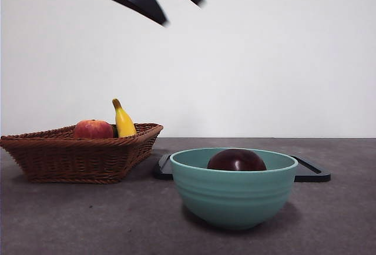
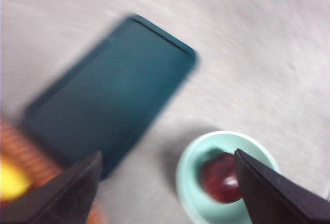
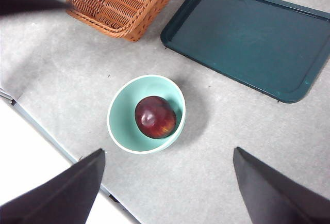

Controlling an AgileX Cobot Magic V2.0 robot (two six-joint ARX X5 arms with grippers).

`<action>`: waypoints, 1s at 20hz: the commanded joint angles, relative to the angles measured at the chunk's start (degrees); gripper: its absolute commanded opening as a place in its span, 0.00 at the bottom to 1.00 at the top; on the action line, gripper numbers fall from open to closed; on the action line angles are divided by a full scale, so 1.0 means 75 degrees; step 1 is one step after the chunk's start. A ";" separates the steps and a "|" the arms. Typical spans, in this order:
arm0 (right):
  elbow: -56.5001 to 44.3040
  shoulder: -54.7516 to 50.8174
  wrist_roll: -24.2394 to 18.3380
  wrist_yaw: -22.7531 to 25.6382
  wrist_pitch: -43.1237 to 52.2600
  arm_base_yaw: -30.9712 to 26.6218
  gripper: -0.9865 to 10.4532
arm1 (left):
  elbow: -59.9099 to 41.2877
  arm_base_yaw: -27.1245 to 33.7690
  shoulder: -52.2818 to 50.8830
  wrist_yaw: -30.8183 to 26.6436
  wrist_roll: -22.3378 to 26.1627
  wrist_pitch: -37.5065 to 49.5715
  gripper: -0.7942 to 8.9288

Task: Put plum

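Plum (image 1: pixel 237 160) sits inside the bowl (image 1: pixel 233 193), dark maroon & glossy, only its top showing over the rim in front view; right wrist view has it resting a bit off-centre on the bowl floor (image 3: pixel 154 116). Nothing grips it. Bowl is pale teal, upright on the grey surface (image 1: pixel 70 220), near the camera. Just behind it lies a dark green tray (image 3: pixel 247 38), flat, bare, apart from the bowl. Wicker basket (image 1: pixel 82 155) stands to the side of the tray, holding a red apple (image 1: pixel 93 129) & a yellow banana (image 1: pixel 123 121) leaning up against the apple.

Left end effector (image 2: pixel 167 188) is released, jaws spread wide w/ nothing between them; its view is blurred but shows bowl, plum (image 2: pixel 223 176) & tray below, so it hangs high above the surface. Black jaw tips at the top of front view, well above the basket, match it. Right end effector (image 3: pixel 167 182) also released, jaws wide apart, empty, high over the surface looking down on bowl, tray & basket corner
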 commanded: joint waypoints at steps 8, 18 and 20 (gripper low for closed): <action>0.0154 0.0035 0.0052 0.0000 0.0125 0.0038 0.43 | -0.0102 0.1845 -0.1457 0.2139 -0.0044 -0.1772 0.50; 0.0152 0.0038 0.0058 0.0000 0.0119 0.0038 0.43 | -0.2294 0.1938 -0.2101 0.3704 -0.0023 -0.2034 0.50; 0.0152 0.0038 0.0085 -0.0003 0.0114 0.0038 0.43 | -0.2294 0.1938 -0.2104 0.3704 -0.0026 -0.2014 0.50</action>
